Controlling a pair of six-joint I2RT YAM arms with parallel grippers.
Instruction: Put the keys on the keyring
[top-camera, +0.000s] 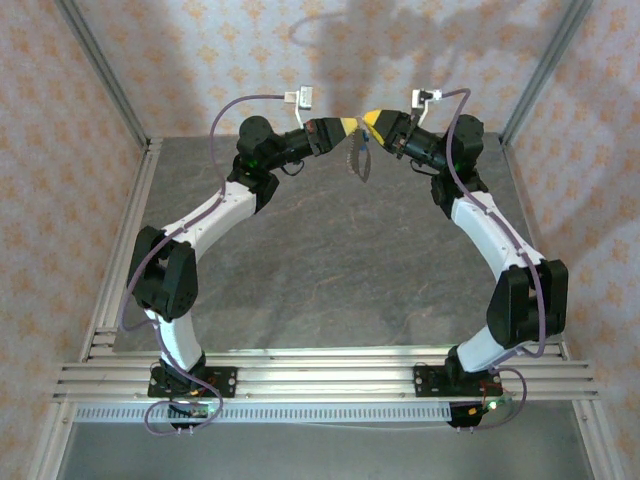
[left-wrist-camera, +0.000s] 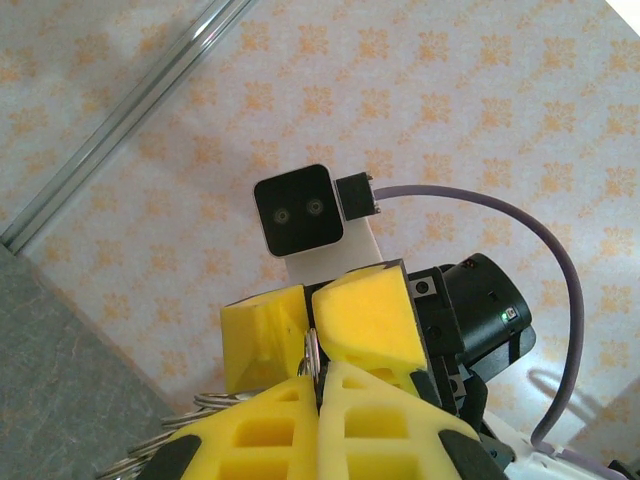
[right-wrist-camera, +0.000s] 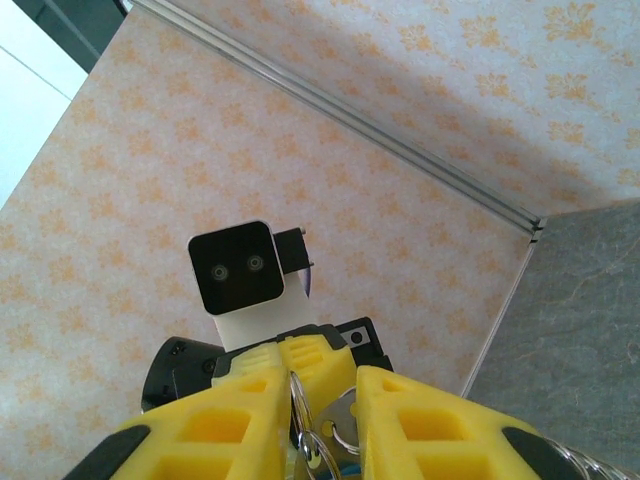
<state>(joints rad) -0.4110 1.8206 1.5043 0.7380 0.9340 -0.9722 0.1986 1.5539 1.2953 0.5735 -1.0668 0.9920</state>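
Jaws first: left jaws are clamped shut on a thin metal edge of the keyring (left-wrist-camera: 312, 352). Right jaws are parted slightly with rings between them; whether these are firmly held cannot be told.

Top view: both jaws are met tip to tip, raised over the far middle of the counter (top-camera: 330, 260). A grey bunch (top-camera: 361, 160), taken to be the rest of the ring set, is hung just below them.

Left wrist: loose rings (left-wrist-camera: 200, 402) are seen lower left of the clamped edge.

Right wrist: stacked rings (right-wrist-camera: 318, 440) and a flat silvery piece (right-wrist-camera: 345, 410) with a hole, likely a key head, are seated in the gap. A bit of blue, likely a key, can be made out.

Step advice: the ring should be pinned by the left. The key hole should be walked along the split by the right in small twists, with no pulling apart.
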